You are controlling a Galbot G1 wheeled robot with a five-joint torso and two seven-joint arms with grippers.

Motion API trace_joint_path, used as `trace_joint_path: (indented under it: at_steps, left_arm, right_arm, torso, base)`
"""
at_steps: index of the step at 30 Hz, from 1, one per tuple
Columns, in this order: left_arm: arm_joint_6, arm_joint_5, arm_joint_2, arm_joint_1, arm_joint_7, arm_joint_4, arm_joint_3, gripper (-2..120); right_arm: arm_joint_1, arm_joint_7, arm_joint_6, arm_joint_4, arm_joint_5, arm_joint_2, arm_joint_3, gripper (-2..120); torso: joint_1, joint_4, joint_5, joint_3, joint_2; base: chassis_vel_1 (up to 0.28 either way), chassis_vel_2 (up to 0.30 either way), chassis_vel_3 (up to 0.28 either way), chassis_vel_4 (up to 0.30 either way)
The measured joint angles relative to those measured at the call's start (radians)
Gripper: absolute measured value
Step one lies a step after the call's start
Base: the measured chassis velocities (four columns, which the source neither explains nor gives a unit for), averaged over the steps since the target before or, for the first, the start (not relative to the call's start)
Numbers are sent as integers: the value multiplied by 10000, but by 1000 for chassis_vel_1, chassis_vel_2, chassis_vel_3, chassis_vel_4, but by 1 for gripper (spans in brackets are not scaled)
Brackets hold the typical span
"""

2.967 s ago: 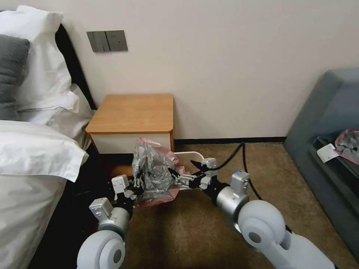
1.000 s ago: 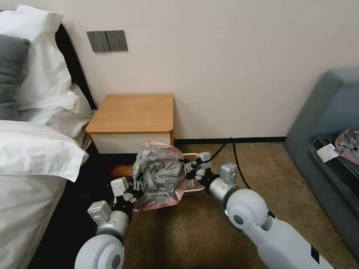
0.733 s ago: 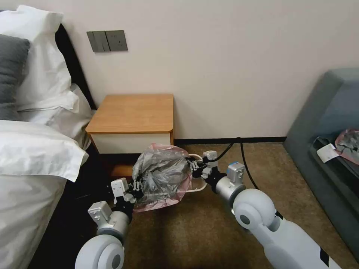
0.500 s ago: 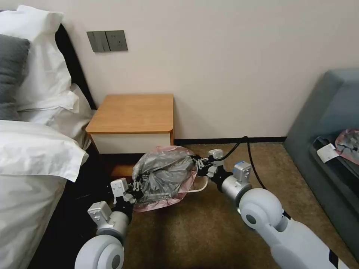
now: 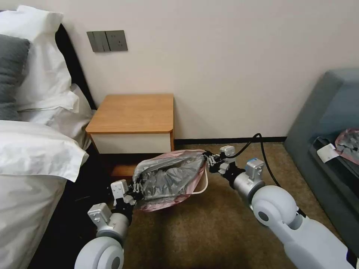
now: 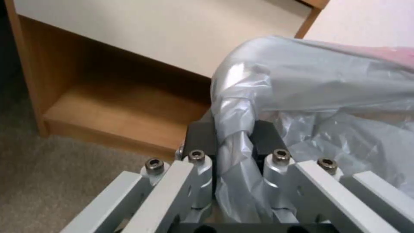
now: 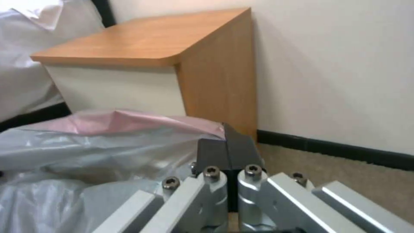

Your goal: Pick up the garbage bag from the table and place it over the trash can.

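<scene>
A bedroom corner seen from the robot's head. A small wooden table (image 5: pixel 132 113) with a white drawer front stands against the far wall, its top bare. A bed (image 5: pixel 33 157) with white pillows lies to the left, and a grey-blue sofa (image 5: pixel 329 112) sits at the right edge.

On the brown carpet (image 5: pixel 209 228) in front of the table, both arms reach forward and hold the bag (image 5: pixel 170 177) stretched between them, off the floor. The bag is thin, wrinkled grey plastic with a pink edge, pulled into a wide shape running left to right.

The left gripper (image 5: pixel 137 186) is at the bag's near left corner. In the left wrist view, its dark pads (image 6: pixel 200 136) are pressed together on a twisted rope of grey plastic (image 6: pixel 235 142), with the table's open lower shelf behind it.

The right gripper (image 5: pixel 208 161) is at the bag's far right corner, near the table's right front corner. In the right wrist view, its two dark fingers (image 7: pixel 228 152) meet flat against each other, and the pink edge (image 7: pixel 129 121) runs right up to them; the pinch itself is hard to make out, but the plastic seems caught there.

A curved pale rim (image 5: pixel 203 183) shows just below the bag's right side, probably the can, which the bag mostly hides.

A second grey and pink plastic bundle (image 5: pixel 347 142) lies on the sofa, well apart.
</scene>
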Motion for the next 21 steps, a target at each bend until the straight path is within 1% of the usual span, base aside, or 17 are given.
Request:
trace_joint_path:
  at_steps: [7, 11, 12, 14, 15, 16, 17, 19, 20, 21]
  left_arm:
    - [-18, -26, 16, -32, 6, 10, -14, 11]
    - [-20, -74, 16, -74, 8, 14, -47, 11]
    - [-19, -104, 23, -90, 2, 29, -83, 11]
    - [-24, -140, 46, -113, -19, 39, -118, 11]
    - [-24, -140, 46, -113, -19, 39, -118, 11]
    - [-25, -150, 52, -120, -23, 40, -124, 11]
    - [-26, -158, 59, -124, -26, 44, -127, 11]
    - [-26, -163, 61, -126, -29, 46, -127, 11]
    - [-25, -174, 65, -140, -40, 65, -133, 11]
    - [-25, -180, 60, -172, -45, 85, -131, 11]
  right_arm:
    - [16, -142, 127, -188, -161, -280, 241, 0]
    - [-109, -473, 295, -344, -626, -566, 375, 0]
    - [-182, -694, 401, -430, -875, -672, 507, 2]
    - [-265, -880, 515, -486, -1073, -812, 689, 10]
    - [-265, -880, 515, -486, -1073, -812, 689, 10]
    - [-291, -914, 529, -491, -1097, -863, 750, 14]
    - [-307, -929, 533, -491, -1105, -897, 790, 20]
    - [-319, -941, 535, -492, -1110, -930, 829, 22]
    - [-374, -984, 541, -492, -1124, -1065, 973, 30]
    - [-453, -1063, 541, -443, -1150, -1175, 1038, 34]
  torso:
    - [0, 0, -1, 0, 0]
    - [0, 1, 0, 0, 0]
    - [0, 1, 0, 0, 0]
    - [-1, 1, 0, 0, 0]
    - [-1, 1, 0, 0, 0]
    - [0, 1, 0, 0, 0]
    - [0, 1, 1, 0, 0]
    - [0, 1, 0, 0, 0]
    - [-1, 1, 0, 0, 0]
    - [0, 0, -1, 0, 0]
  base:
    - [0, 0, 0, 0]
    - [0, 0, 0, 0]
    - [0, 0, 0, 0]
    - [0, 0, 0, 0]
    - [0, 0, 0, 0]
    - [0, 0, 0, 0]
    - [0, 0, 0, 0]
    - [0, 0, 0, 0]
    - [0, 0, 0, 0]
    - [0, 0, 0, 0]
